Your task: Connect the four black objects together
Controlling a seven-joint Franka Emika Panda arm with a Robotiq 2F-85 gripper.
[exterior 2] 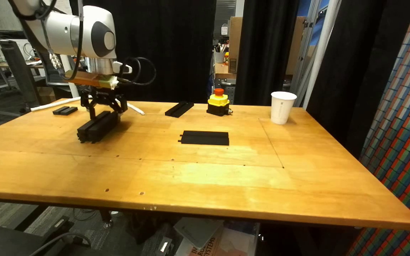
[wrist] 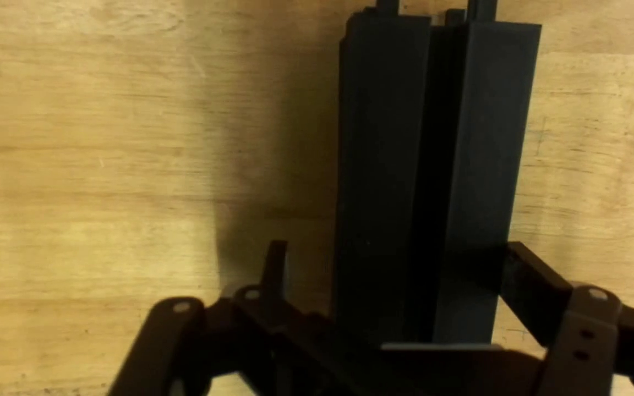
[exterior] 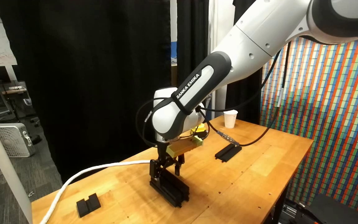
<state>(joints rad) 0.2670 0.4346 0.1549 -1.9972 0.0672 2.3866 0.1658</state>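
The wooden desk (exterior 2: 226, 192) carries the lot, and the white cup (exterior 2: 282, 109) on it serves to place the rest. The arm (exterior: 244, 53) points its fingers (wrist: 537, 300) down around a thick, grooved bar stack (exterior 2: 98, 127), well apart from the cup. They stand wide, one right at the stack's flank, the other with a gap, holding nothing. It looks like two black bars piled up, but black on black makes that hard to tell. One flat bar (exterior 2: 205, 138) lies nearer the cup, its tabs pointing away from the cup; another flat bar (exterior 2: 179, 110) lies farther from the cup, past the yellow emergency button (exterior 2: 218, 101). A small black block (exterior: 87, 207) is farthest from the cup.

The step in hand seems to be the grasp. Centre the fingers first, so that both meet the sides together and the stack is not dragged; close level with the upper bar alone, lift it straight, and keep its tabs in line with the next bar.

The arm's lettering reads "RANKA EMIKA", a strap covering the start; a printed sheet (exterior 2: 226, 241) below the desk shows "SYSTEMS". The cup's small mark is unreadable.
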